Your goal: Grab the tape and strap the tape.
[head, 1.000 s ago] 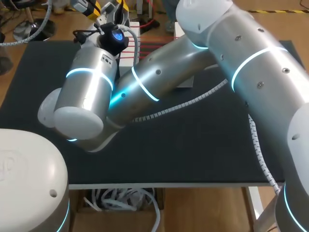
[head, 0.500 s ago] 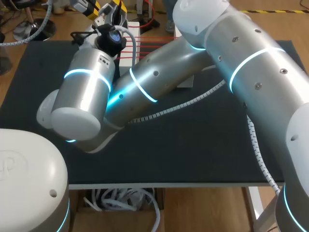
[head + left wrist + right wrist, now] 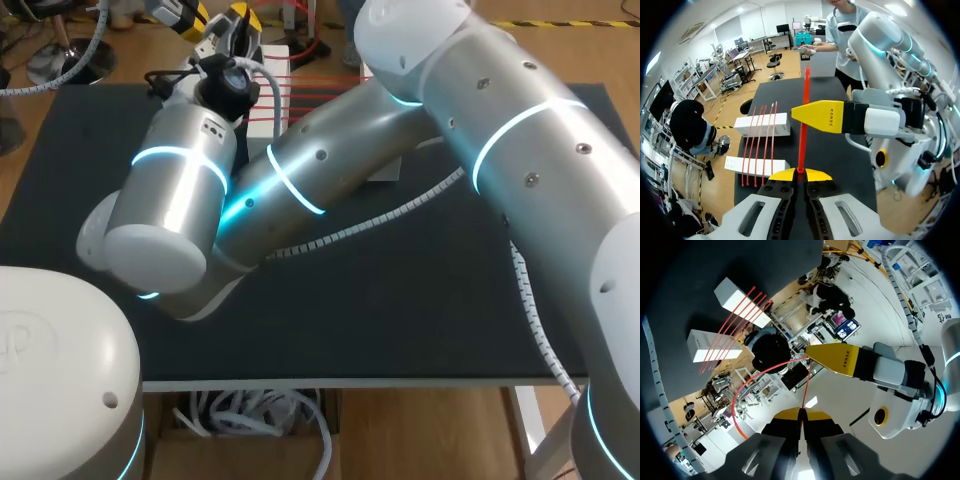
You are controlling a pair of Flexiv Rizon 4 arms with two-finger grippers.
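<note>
The left tool (image 3: 800, 173) is closed narrow on the red tape (image 3: 803, 145), whose long axis runs straight ahead from its tips. The right tool (image 3: 802, 412) pinches the same tape just ahead, crosswise; the slack loops beside it. Neither arm is nearer.

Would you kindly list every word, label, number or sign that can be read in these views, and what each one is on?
Right arm's yellow fingertip, left wrist view: one short dark word, "XENSE".
Left arm's yellow fingertip, right wrist view: the same word.
White base cover, head view: a faint embossed mark, unreadable.
White boxes, red strap: no print visible.
</note>
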